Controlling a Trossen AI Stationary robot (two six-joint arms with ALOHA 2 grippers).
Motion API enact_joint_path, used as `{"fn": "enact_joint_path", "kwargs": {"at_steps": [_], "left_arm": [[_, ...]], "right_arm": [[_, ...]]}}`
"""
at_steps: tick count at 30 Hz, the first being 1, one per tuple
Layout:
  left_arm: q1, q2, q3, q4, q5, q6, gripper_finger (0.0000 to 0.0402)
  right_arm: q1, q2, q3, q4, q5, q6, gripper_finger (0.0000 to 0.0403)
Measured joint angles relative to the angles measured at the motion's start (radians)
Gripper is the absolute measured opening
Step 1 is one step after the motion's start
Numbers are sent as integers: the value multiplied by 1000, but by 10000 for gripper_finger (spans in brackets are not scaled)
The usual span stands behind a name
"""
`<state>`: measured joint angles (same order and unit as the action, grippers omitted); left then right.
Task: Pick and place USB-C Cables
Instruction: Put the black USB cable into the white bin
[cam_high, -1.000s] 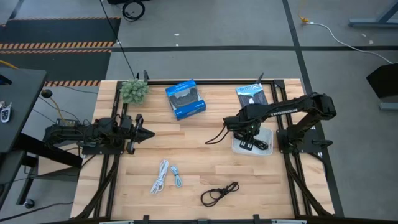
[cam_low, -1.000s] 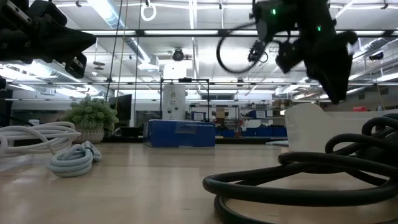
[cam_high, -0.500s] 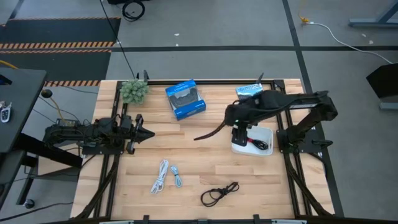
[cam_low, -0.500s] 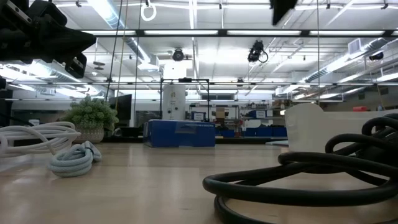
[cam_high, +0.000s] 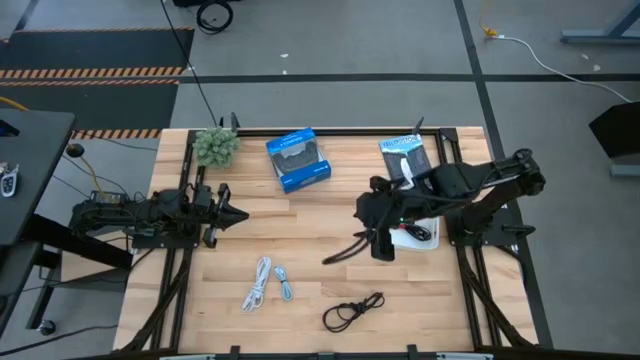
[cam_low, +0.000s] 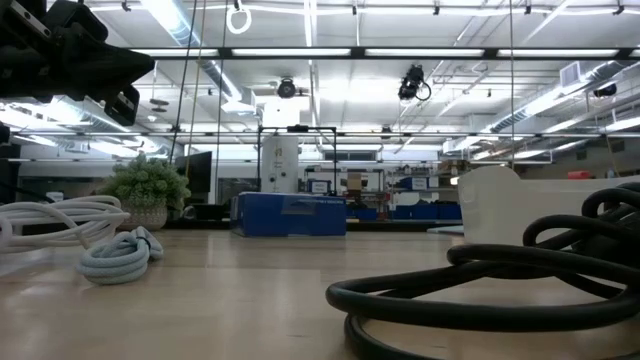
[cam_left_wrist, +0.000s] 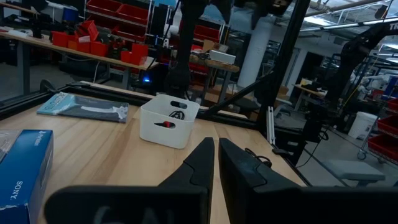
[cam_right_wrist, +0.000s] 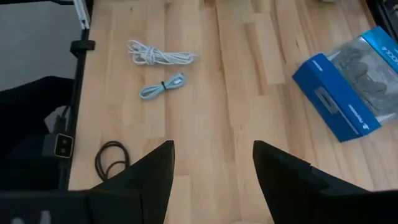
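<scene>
Finding the right gripper (cam_high: 380, 243) hanging over the table just inward of the white bin (cam_high: 432, 243) by the right edge, fingers spread wide with nothing between them, wrist camera looking down on the cables lying towards the near edge. Noting the left gripper (cam_left_wrist: 216, 155) parked near the left edge, fingers pressed together and empty.

Counting four USB-C Cables:
- two black, one coiled close to the near edge (cam_high: 352, 312), one already lying in the white bin (cam_high: 418, 233)
- one white (cam_high: 258, 283), folded in a loose bundle near the near edge, left of centre
- one pale blue-grey (cam_high: 285, 283), just beside the white one

Counting one blue box (cam_high: 298, 158), one small plant (cam_high: 215, 146) and one flat packet (cam_high: 407, 155) along the far edge.

Judging the cables light, limp and springy: likely sagging and uncoiling once lifted, and sliding easily on the wood. Favouring a pinch across the middle of a bundle, where several strands lie together, over taking a single plug end. Expecting loose loops to snag on the bin rim when lowering.
</scene>
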<state>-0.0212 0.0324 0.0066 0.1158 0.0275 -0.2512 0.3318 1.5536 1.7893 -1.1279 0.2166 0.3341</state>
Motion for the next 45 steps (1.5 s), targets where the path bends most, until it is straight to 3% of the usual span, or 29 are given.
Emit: {"fn": "enact_joint_path", "kwargs": {"at_steps": [7,20,34,45], "left_arm": [[0,0,0,0,0,0,30],[0,0,0,5,0,0,29],[0,0,0,6,0,0,29],[0,0,0,6,0,0,29]], "right_arm": [[54,33,1,28,4,-6,224],[131,366,13,35,-88,-75,224],[194,635,91,-33,-168,-136,224],[216,683,92,-73,-229,-47,265]]}}
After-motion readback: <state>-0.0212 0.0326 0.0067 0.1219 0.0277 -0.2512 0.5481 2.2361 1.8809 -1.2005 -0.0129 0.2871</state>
